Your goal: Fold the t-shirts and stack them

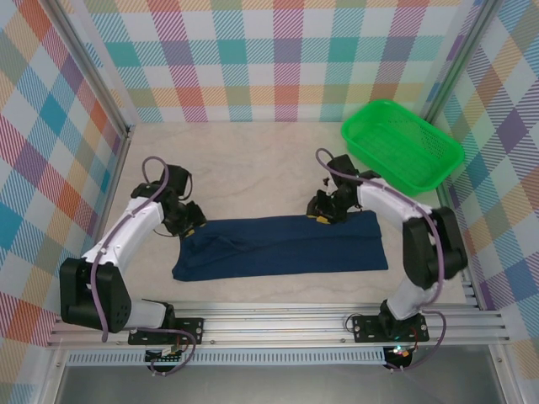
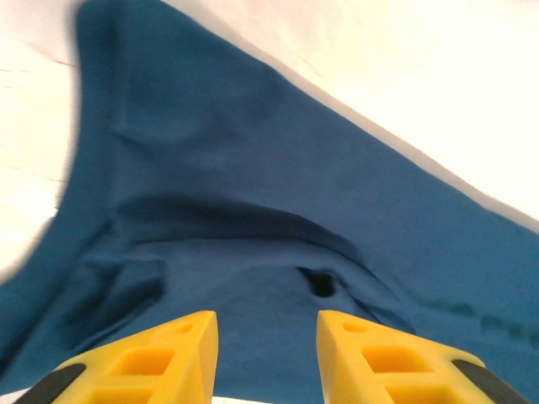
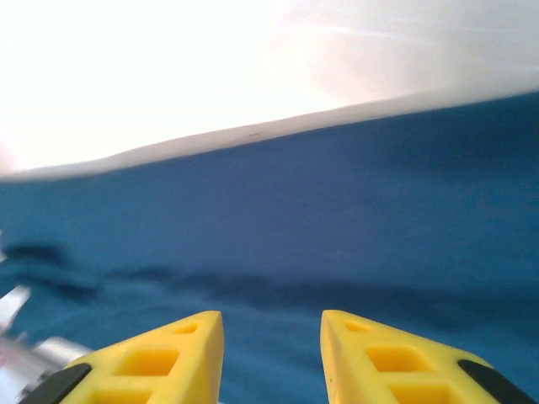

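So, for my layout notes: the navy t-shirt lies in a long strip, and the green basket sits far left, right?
No: the top external view shows the green basket far right, not left. The navy t-shirt does lie in a long strip.

T-shirt (image 1: 282,244) lies stretched left to right across the near middle of the worktop (image 1: 253,168), just beyond the two arm bases. The left pincer (image 1: 192,220) sits at the shirt's far left corner. The right pincer (image 1: 324,215) sits over its far edge, right of centre. A basket (image 1: 402,145) stands in the far right corner, well apart from the shirt.
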You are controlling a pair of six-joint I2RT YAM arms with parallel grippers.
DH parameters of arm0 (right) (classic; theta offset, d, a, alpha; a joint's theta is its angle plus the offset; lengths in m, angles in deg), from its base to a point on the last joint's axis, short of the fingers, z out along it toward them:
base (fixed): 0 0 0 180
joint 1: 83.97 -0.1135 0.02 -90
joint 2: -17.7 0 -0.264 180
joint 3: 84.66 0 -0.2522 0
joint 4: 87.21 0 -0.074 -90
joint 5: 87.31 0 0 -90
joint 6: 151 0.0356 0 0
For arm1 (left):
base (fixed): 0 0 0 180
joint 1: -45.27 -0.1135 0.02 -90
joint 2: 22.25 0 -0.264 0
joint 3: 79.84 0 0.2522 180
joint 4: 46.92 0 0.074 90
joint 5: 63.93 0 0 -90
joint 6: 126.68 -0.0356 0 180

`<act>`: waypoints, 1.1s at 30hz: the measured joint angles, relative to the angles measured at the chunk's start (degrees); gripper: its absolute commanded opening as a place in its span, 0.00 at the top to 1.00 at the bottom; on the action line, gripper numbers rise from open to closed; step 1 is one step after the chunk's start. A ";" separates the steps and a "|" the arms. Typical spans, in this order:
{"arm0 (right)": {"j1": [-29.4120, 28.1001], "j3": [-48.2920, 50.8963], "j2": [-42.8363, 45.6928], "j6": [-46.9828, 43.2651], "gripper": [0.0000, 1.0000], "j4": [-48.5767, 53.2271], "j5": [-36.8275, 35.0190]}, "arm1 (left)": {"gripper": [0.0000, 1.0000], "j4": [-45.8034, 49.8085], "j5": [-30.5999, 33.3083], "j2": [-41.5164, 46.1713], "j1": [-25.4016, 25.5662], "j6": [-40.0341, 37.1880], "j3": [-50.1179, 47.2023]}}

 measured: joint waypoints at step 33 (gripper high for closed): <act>-4.15 4.11 4.79 0.11 0.65 -9.49 8.00 | 1.00 -4.13 -2.27 -9.81 13.31 12.17 -2.21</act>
